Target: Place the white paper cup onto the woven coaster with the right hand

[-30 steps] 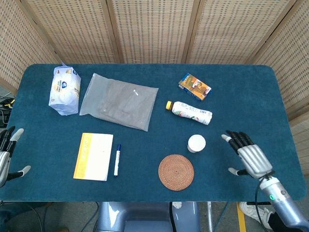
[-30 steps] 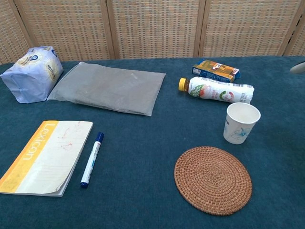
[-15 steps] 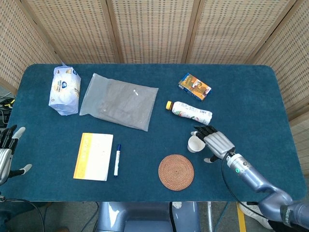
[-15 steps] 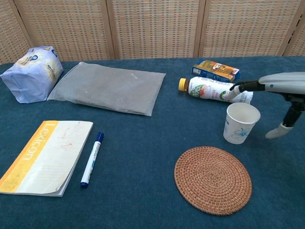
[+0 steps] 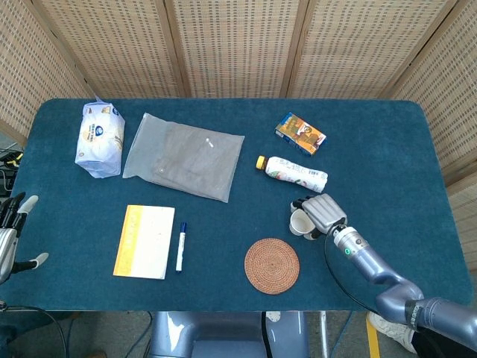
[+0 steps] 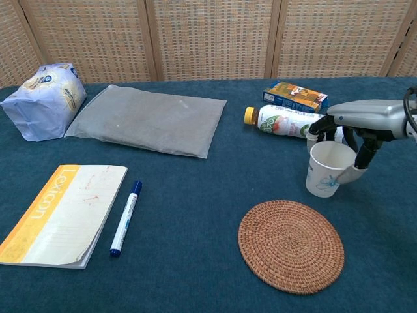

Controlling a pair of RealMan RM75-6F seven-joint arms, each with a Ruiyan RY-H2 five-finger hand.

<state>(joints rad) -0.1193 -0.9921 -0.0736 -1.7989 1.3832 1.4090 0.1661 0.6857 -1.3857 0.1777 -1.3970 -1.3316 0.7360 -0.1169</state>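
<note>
The white paper cup [image 5: 299,222] [image 6: 326,173] stands upright on the blue table, just beyond the round woven coaster [image 5: 272,265] [image 6: 290,246] and toward its right. My right hand [image 5: 322,212] [image 6: 361,117] wraps the cup from the right. Its fingers curl over the far rim and its thumb presses the cup's right wall. My left hand [image 5: 11,239] shows only in the head view, at the far left edge of the table, holding nothing with its fingers spread.
A lying drink bottle [image 5: 292,172] [image 6: 296,122] and an orange box [image 5: 300,133] [image 6: 295,96] sit close behind the cup. To the left are a grey pouch [image 5: 185,156], a notebook [image 5: 144,241], a blue pen [image 5: 179,247] and a white-blue bag [image 5: 100,138].
My right hand came in from the right edge of the table to the cup and closed its fingers and thumb around it. The cup has stayed in place.
</note>
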